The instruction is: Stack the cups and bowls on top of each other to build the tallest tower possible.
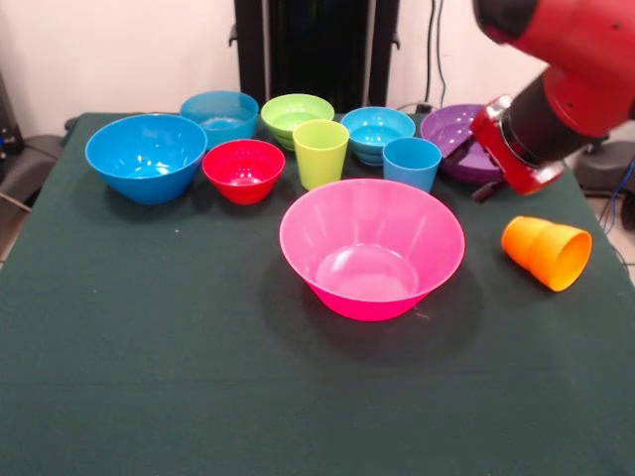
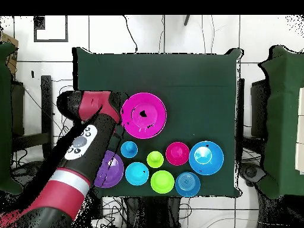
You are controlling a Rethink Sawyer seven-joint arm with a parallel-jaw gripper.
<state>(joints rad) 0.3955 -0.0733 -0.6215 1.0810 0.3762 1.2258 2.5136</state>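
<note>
Front view shows a dark green table (image 1: 149,377) with the huge pink bowl (image 1: 371,248) standing upright and empty near its middle, nothing stacked in it. Behind it runs a loose row: the large blue bowl (image 1: 146,156) at the left, the small red bowl (image 1: 243,170) just beside it, then the lime green cup (image 1: 320,153) and the light blue cup (image 1: 411,163), both upright. Farther back sit the ribbed cyan bowl (image 1: 219,114), the lime green bowl (image 1: 297,117) and another blue bowl (image 1: 377,132). The purple bowl (image 1: 458,139) is at the right end, partly hidden by the red and black arm (image 1: 556,89) that crosses in front of it. The orange cup (image 1: 546,252) lies tipped on its side, well apart from the others, to the right of the pink bowl. From overhead, the arm covers the table beside the pink bowl and hides the orange cup. The gripper itself is visible in the front view just below the arm's wrist, open above the table and holding nothing.
</note>
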